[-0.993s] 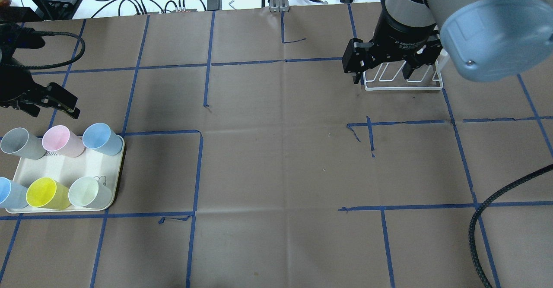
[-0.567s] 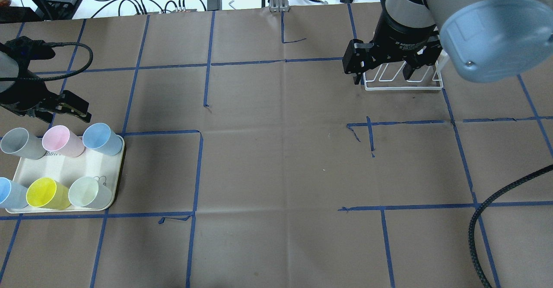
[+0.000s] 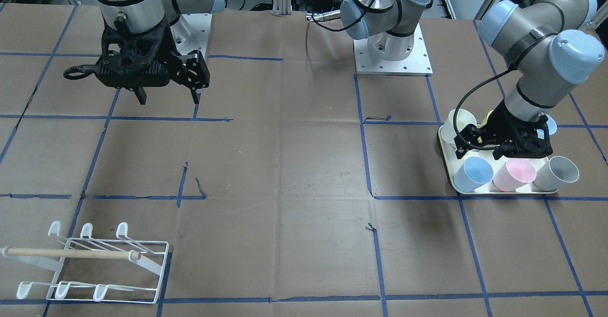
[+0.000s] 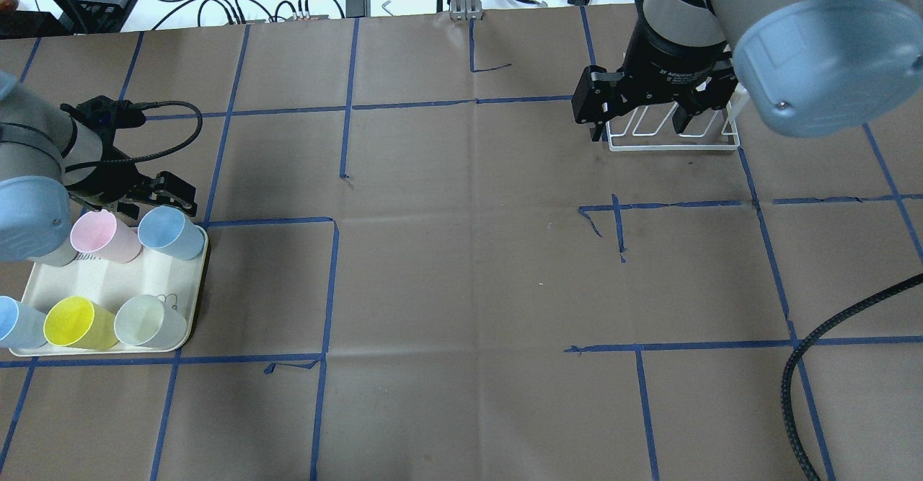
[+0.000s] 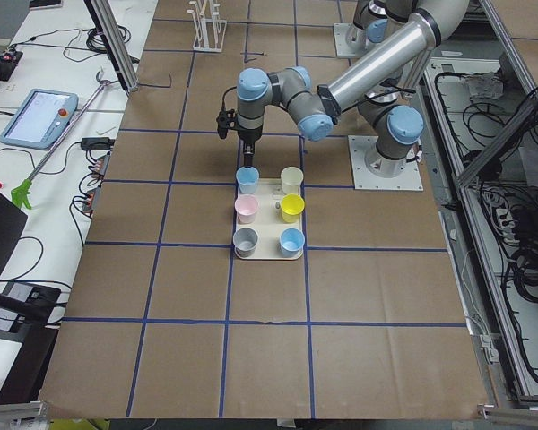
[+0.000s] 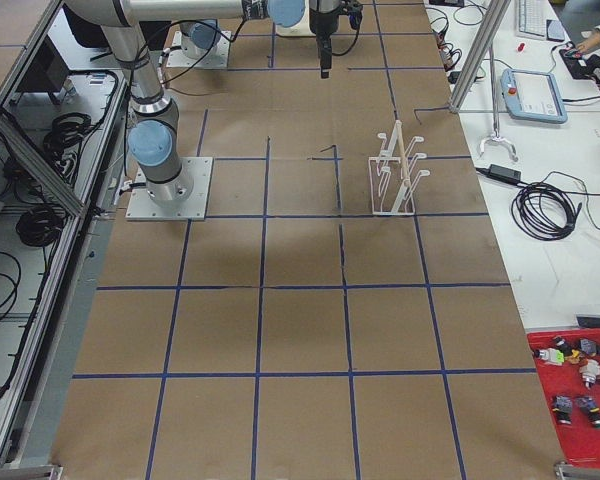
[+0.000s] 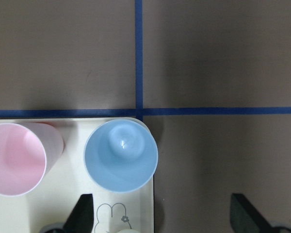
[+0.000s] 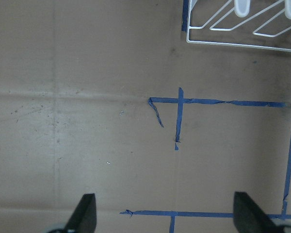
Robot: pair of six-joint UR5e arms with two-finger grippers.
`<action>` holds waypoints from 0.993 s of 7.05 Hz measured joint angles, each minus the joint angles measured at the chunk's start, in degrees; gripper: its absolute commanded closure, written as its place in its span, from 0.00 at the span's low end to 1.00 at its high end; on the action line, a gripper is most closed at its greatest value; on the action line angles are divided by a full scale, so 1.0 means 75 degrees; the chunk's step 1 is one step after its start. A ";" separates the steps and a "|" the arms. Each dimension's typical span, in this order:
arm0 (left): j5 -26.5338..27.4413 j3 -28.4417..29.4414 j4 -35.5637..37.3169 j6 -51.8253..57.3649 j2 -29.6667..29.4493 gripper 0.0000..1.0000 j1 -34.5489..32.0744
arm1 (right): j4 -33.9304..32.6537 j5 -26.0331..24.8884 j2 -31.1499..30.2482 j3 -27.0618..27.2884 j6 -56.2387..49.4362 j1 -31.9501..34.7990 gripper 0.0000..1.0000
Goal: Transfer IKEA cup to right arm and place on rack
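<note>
Several pastel IKEA cups stand upright on a cream tray (image 4: 108,279) at the table's left. My left gripper (image 4: 155,203) hangs open just above the tray's far right corner. In the left wrist view a blue cup (image 7: 121,155) sits between the fingers, close to the left one, and a pink cup (image 7: 14,158) lies beside it. My right gripper (image 4: 638,128) is open and holds nothing, hovering in front of the white wire rack (image 4: 674,138). The rack (image 3: 95,264) carries no cup. In the overhead view the left arm hides the grey cup.
Blue tape lines grid the brown paper table. A black braided cable (image 4: 800,394) curls in at the near right. Cables and small tools lie beyond the far edge. A red bin (image 6: 580,395) of small parts sits on the side bench.
The left arm has come down toward the tray, ending over the blue and pink cups and covering the grey cup. The right arm has stayed put.
</note>
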 measured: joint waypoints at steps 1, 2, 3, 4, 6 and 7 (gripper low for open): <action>0.0023 -0.0143 0.0365 0.0016 -0.0214 0.01 -0.0011 | 0.0003 0.0006 -0.0008 0.0000 0.0002 0.0000 0.00; 0.0040 -0.0229 0.0621 0.0040 -0.0370 0.01 -0.0012 | 0.0006 0.0029 -0.0021 0.0000 0.0004 0.0000 0.00; 0.0079 -0.0268 0.0766 0.0054 -0.0478 0.01 -0.0009 | 0.0006 0.0051 -0.0027 0.0000 0.0005 0.0000 0.00; 0.0135 -0.0288 0.0856 0.0060 -0.0554 0.01 -0.0007 | 0.0007 0.0066 -0.0023 0.0003 0.0005 0.0000 0.00; 0.0191 -0.0305 0.0913 0.0074 -0.0651 0.33 -0.0005 | -0.0158 0.0098 0.0001 0.0005 0.0013 0.0000 0.00; 0.0202 -0.0301 0.0918 0.0081 -0.0651 0.70 -0.0005 | -0.0516 0.0100 0.0002 0.0020 0.0018 0.0000 0.00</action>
